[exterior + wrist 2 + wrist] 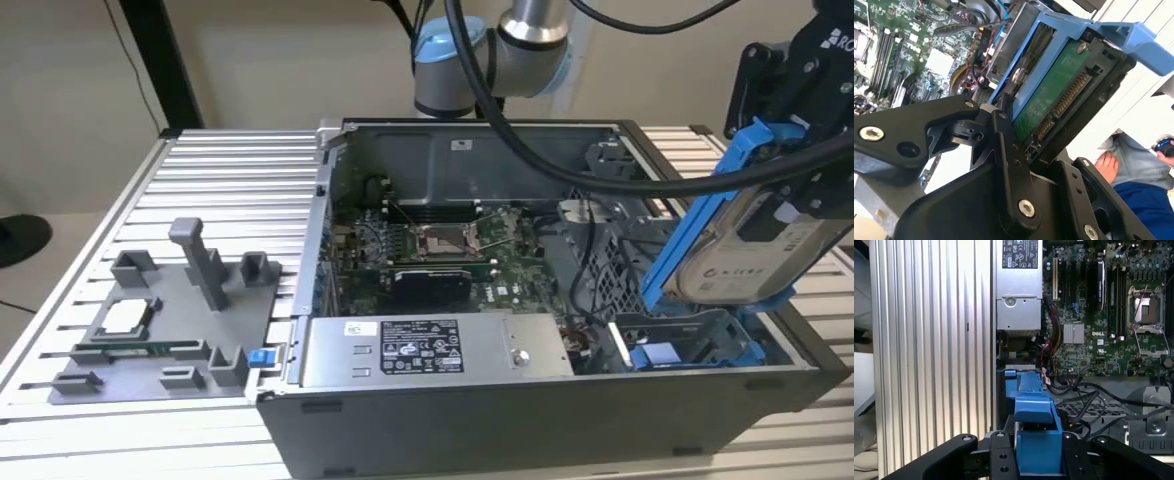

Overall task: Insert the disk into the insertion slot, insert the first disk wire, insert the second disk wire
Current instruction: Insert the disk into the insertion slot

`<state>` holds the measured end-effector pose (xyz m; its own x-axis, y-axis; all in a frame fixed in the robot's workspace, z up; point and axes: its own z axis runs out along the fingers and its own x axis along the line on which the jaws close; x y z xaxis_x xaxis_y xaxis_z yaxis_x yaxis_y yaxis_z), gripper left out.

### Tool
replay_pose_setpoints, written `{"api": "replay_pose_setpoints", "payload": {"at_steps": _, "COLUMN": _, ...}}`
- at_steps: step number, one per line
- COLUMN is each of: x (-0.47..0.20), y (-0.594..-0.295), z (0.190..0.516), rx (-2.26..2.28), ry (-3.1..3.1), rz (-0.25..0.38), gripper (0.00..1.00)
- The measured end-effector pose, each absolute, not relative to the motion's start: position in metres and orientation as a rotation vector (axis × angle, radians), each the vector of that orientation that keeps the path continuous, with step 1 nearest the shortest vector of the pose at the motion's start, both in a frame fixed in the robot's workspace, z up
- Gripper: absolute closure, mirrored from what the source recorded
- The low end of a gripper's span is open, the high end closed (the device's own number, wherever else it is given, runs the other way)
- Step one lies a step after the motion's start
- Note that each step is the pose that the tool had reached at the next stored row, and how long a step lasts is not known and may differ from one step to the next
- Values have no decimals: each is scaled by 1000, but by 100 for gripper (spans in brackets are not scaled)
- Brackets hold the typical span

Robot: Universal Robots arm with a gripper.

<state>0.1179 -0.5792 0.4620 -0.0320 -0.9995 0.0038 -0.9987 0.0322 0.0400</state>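
In the exterior view my gripper (790, 205) is shut on the disk (747, 255). The disk is a silver-white drive in a bright blue carrier frame (694, 225), held tilted and steep above the open computer case's corner at the exterior view's right. Just below its lower end lies the insertion slot (687, 345), a grey bay with blue plastic parts. The second wrist view shows the disk's green board and connector (1056, 97) between my black fingers (1006, 130). In the first wrist view the blue carrier (1033, 420) hangs over the case edge. Black cables (1094, 390) lie nearby; I cannot tell which are the disk wires.
A silver power-supply box (427, 350) sits beside the slot, with the motherboard (441, 245) behind it. A grey fixture with small parts (160, 330) lies on the ribbed aluminium table (227, 180) at the exterior view's left. A person's hand (1106, 162) shows beyond the table.
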Motion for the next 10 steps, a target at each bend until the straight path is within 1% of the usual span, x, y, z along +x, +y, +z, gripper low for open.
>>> {"api": "replay_pose_setpoints", "payload": {"at_steps": 10, "x": 118, "y": -579, "z": 456, "rx": 2164, "ry": -2235, "rz": -40, "gripper": 100}}
